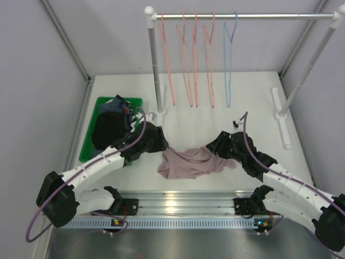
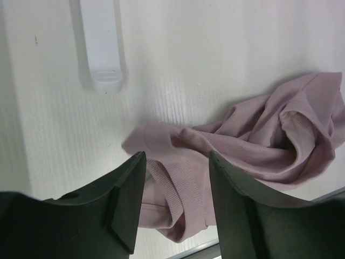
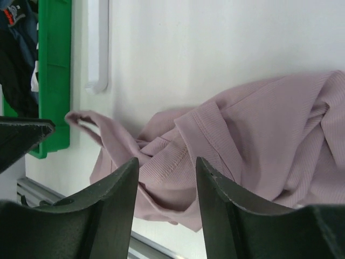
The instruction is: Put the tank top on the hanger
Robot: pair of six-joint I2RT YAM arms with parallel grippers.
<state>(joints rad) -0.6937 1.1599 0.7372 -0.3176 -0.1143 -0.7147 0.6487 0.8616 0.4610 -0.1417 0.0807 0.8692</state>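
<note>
Lying crumpled on the white tabletop (image 1: 215,121), the pink tank top (image 1: 191,162) sits in front of the clothes rack (image 1: 242,16), on the side nearer the arm bases and roughly below the middle of its rail. One narrow strap loops out from the heap on the side toward the rack's left post, as the right wrist view (image 3: 259,135) shows.

The light-blue hanger (image 1: 230,59) hangs by its hook from the rack's rail, the last on the right, just beside four pink hangers (image 1: 186,59) on the same rail.

The left pincer (image 1: 161,144) is low over the edge of the tank top nearest the rack's left post. Its jaws stand apart in the left wrist view (image 2: 176,156), with folded fabric (image 2: 259,151) showing in the gap and beyond it. The fingertips do not touch the cloth.

The right pincer (image 1: 214,145) is at the opposite edge of the heap, toward the rack's right post. Its jaws are also apart (image 3: 167,162), with a seamed fold of the top between them and nothing clamped.

A green bin (image 1: 89,137) holding dark clothes (image 1: 110,127) stands to the left of the rack's left post.
</note>
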